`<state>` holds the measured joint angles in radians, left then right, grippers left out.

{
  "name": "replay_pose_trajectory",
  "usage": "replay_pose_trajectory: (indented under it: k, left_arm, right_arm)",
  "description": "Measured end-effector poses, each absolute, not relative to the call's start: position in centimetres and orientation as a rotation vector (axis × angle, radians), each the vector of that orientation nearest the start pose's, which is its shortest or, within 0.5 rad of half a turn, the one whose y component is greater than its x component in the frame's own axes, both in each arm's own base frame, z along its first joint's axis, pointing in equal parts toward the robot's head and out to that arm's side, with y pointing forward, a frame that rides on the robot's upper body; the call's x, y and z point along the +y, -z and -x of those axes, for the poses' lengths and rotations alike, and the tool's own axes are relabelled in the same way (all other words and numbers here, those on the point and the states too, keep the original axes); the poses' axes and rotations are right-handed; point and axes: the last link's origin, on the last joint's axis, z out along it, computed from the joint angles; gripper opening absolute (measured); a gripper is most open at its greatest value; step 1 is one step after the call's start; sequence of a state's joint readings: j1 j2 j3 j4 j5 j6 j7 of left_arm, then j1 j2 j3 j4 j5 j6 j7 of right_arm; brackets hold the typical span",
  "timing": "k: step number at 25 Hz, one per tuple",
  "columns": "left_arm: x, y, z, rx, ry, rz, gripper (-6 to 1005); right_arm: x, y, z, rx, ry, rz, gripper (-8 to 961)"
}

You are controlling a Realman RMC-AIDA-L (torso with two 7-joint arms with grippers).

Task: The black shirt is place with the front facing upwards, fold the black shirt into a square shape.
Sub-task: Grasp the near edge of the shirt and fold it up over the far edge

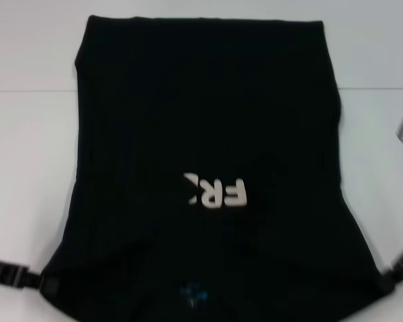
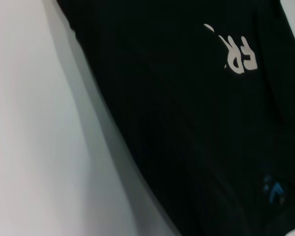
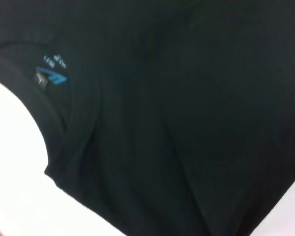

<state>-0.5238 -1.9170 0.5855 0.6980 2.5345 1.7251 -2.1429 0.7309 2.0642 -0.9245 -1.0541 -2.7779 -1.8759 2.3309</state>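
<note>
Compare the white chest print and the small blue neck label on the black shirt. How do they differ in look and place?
The white print is large, blocky lettering, partly hidden so only some letters show; the blue neck label is small and faint. The print sits mid-shirt, while the label lies at the collar, at the edge nearest the robot. Both are on the black shirt, near its centre line.

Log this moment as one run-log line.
shirt: near end held up off table, sides folded in, half the print hidden | left gripper: at near-left corner | right gripper: at near-right corner | step: lengthwise fold pending
</note>
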Motion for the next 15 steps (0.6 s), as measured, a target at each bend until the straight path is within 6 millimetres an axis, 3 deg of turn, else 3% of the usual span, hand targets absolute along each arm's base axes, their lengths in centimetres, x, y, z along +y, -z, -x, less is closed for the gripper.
replay_pose_trajectory:
  k: [4,8,12,15]
  left_arm:
    - [27.4,-6.5,33.8,-1.837,0.020,2.584,15]
    - [26.0,-6.5,33.7,-1.891,-0.081,2.648,15]
    - [26.1,-6.2,33.4,-1.886,-0.081,2.668,15]
    - [27.2,-6.5,32.8,-1.865,0.025,2.647,15]
  right_arm:
    - [31.4,-3.9,-24.9,1.328,0.702,2.805,39]
    - [30.3,-3.6,-25.8,1.335,0.704,2.846,39]
    - [30.5,-3.6,-25.7,1.341,0.601,2.857,39]
    - [31.2,-4.1,-25.7,1.387,0.463,2.824,39]
